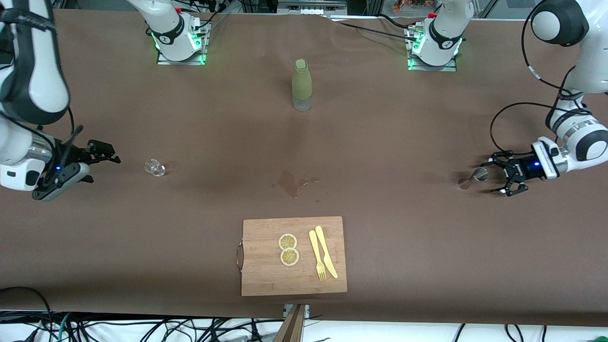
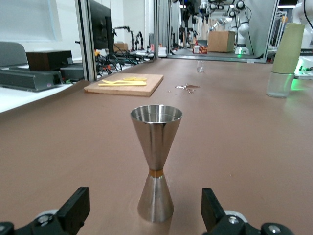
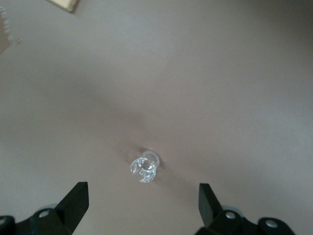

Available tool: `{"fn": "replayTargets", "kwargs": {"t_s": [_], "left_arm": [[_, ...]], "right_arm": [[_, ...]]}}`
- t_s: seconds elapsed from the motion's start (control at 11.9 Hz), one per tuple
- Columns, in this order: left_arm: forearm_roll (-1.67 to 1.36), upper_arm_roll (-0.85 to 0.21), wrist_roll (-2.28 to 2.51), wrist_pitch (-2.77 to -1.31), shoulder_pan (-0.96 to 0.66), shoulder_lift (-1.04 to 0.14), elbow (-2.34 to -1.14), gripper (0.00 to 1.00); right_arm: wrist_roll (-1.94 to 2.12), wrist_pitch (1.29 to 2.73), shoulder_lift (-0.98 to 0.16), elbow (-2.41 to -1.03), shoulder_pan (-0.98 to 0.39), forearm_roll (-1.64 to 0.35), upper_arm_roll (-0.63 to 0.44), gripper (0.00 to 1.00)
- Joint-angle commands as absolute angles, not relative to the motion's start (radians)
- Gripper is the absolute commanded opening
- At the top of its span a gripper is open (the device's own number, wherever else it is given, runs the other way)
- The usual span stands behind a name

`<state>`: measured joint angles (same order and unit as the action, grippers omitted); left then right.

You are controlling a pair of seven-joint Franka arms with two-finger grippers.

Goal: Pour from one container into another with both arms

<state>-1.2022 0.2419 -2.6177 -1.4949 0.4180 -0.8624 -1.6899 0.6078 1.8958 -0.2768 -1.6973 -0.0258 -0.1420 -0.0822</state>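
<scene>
Brown covering spans the bench (image 1: 408,142) in the front view. The left gripper (image 1: 502,176) sits low at the left arm's end of the bench, fingers spread wide and holding nothing, with a steel jigger (image 1: 474,178) standing just beside its tips. The right gripper (image 1: 88,164) hangs at the right arm's end, equally wide and empty, near a small clear glass (image 1: 155,167). A green-sleeved bottle (image 1: 302,84) stands upright near the bench's base-side edge, between the two arm bases. A wet stain (image 1: 290,182) marks the middle of the bench. A wooden cutting board (image 1: 293,256) lies at the camera-side edge, carrying two lemon slices (image 1: 288,249), a yellow fork (image 1: 317,254) and a yellow knife (image 1: 326,251).

From the left wrist view, the jigger (image 2: 155,161) stands upright on the bench, apart from both black fingers (image 2: 73,210).

From the right wrist view, the glass (image 3: 144,166) rests on the bench, clear of the spread fingers (image 3: 209,201).
</scene>
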Motion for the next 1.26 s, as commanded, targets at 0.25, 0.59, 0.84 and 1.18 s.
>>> {"fn": "replayTargets", "kwargs": {"t_s": [0.25,0.59,0.84,1.18], "left_arm": [[-0.991,0.261,-2.282,-1.468,0.410,-0.743,-1.546,1.00],[-0.824,0.261,-1.958,-1.505,0.348,-0.565,-1.549,1.00],[-0.698,0.261,-1.670,-1.532,0.263,-0.436,-1.559,1.00],[-0.579,0.252,-1.271,-1.560,0.148,-0.321,-1.559,1.00]], "right_arm": [[0.070,1.839,-0.200,-1.723,-0.113,-0.057,-0.066,1.00],[-0.121,1.769,-0.163,-1.706,-0.123,0.050,-0.026,1.00],[-0.143,1.695,-0.114,-1.694,-0.107,0.044,-0.034,1.00],[-0.166,1.609,-0.025,-1.684,-0.052,0.038,-0.034,1.00]]}}
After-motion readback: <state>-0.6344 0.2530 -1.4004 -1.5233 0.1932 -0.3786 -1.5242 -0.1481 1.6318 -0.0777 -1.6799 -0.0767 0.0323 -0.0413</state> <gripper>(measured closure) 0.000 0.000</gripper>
